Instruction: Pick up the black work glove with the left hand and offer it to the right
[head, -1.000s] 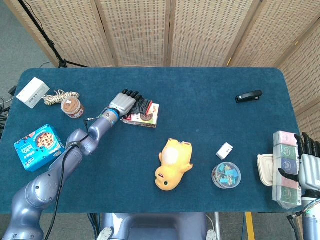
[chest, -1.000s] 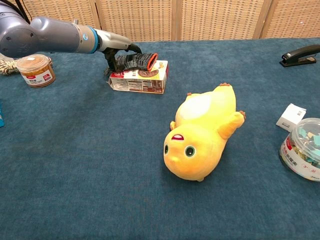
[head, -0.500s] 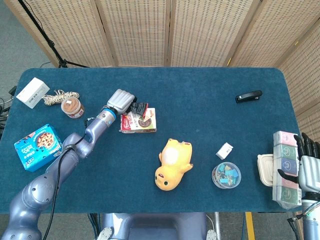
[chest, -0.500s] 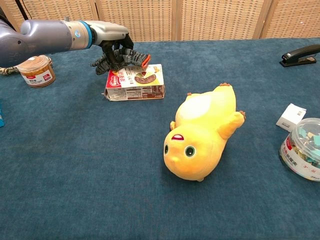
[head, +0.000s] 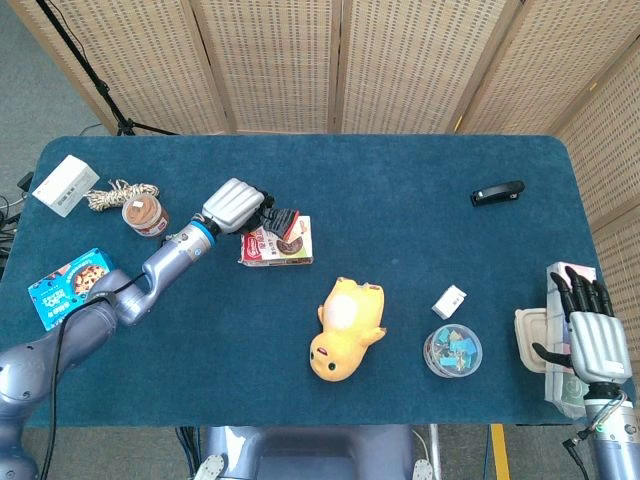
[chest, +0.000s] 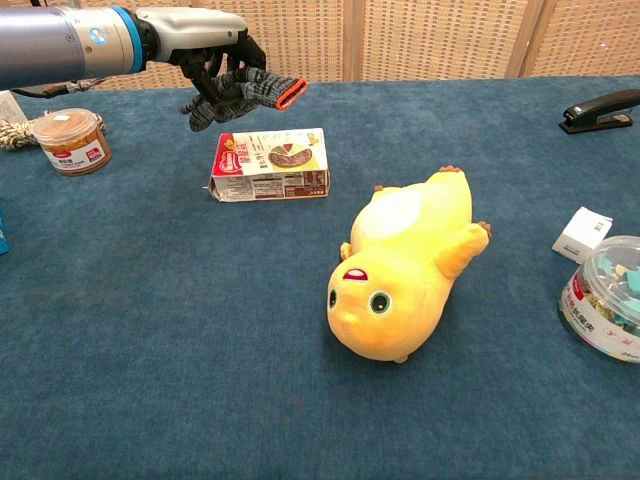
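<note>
My left hand (head: 233, 205) (chest: 200, 45) holds the black work glove (chest: 248, 93) (head: 276, 220) in the air above the table. The glove is dark knit with an orange-red cuff edge pointing right. It hangs just above and behind a flat food box (chest: 270, 164) (head: 277, 243) lying on the blue cloth. My right hand (head: 585, 333) is at the far right edge in the head view, fingers spread, holding nothing, and far from the glove. The chest view does not show it.
A yellow plush toy (chest: 405, 268) lies mid-table. A brown jar (chest: 70, 140), rope (head: 115, 192), white box (head: 65, 184) and blue cookie box (head: 65, 285) sit at the left. A stapler (head: 497, 192), a clip tub (head: 452, 350), a small white box (head: 449, 301) and stacked containers (head: 565, 300) sit at the right.
My left hand closed on the glove and lifted it off the food box, which shifted and now lies flat. The right hand moved slightly at the right edge.
</note>
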